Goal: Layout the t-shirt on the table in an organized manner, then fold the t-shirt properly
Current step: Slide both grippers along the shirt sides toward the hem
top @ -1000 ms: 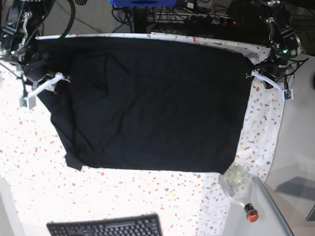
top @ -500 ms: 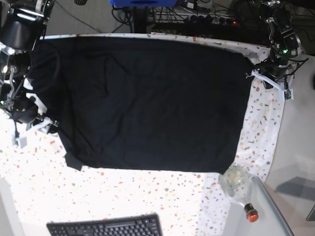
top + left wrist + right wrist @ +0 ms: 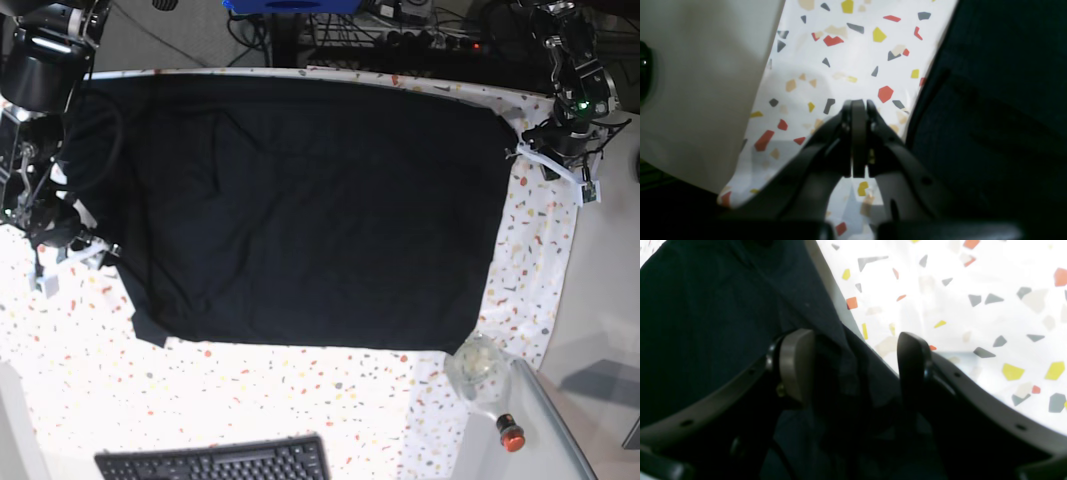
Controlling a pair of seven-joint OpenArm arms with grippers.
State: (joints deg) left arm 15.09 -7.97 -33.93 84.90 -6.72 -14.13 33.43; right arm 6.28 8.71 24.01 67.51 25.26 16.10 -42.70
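The black t-shirt (image 3: 300,200) lies spread nearly flat over the speckled table (image 3: 300,400). My right gripper (image 3: 100,250) is at the shirt's left edge in the base view. In the right wrist view it (image 3: 853,363) is open, with a fold of the shirt's edge (image 3: 840,350) between the jaws and one pad (image 3: 796,363) over the cloth. My left gripper (image 3: 525,152) is at the shirt's upper right edge. In the left wrist view it (image 3: 855,106) is shut and empty over the speckled cloth (image 3: 846,60), just beside the shirt's edge (image 3: 990,116).
A black keyboard (image 3: 215,462) lies at the front edge. A clear crumpled bag (image 3: 478,365) and a red button (image 3: 510,432) sit at the front right. A bare pale surface (image 3: 610,280) borders the cloth on the right. Cables and gear lie behind the table.
My right gripper has moved down along the shirt's left edge in the base view, from near the upper corner to the lower part. The left gripper has barely moved.
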